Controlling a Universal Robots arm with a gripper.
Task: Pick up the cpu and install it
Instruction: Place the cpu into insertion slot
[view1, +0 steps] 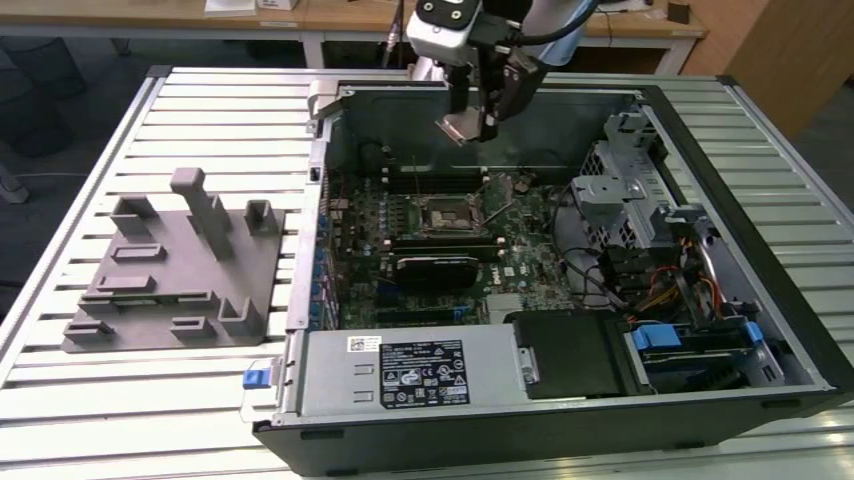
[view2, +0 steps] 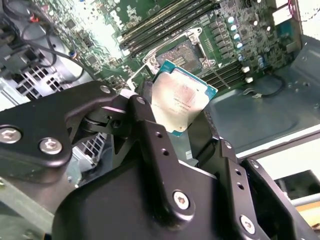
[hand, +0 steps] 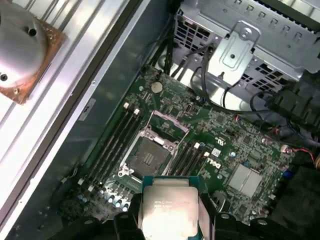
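Note:
My gripper (view1: 470, 125) hangs above the back part of the open computer case (view1: 747, 250), shut on the cpu (view1: 462, 128), a small silver-topped square chip. In both wrist views the cpu (view2: 182, 100) (hand: 169, 205) sits clamped by its edges between the two black fingers (view2: 145, 120), tilted, with its metal top in sight. Below it on the green motherboard lies the open socket (view1: 447, 212) (view2: 186, 52) (hand: 148, 157), its metal frame raised. The chip is well above the socket and apart from it.
A grey moulded holder block (view1: 174, 265) lies on the slatted table at the exterior view's left. Inside the case are memory slots (hand: 112, 145), a metal drive cage (view1: 627, 190), cables and a power supply (view1: 400, 370). A round silver part on a copper plate (hand: 20, 45) rests outside the case wall.

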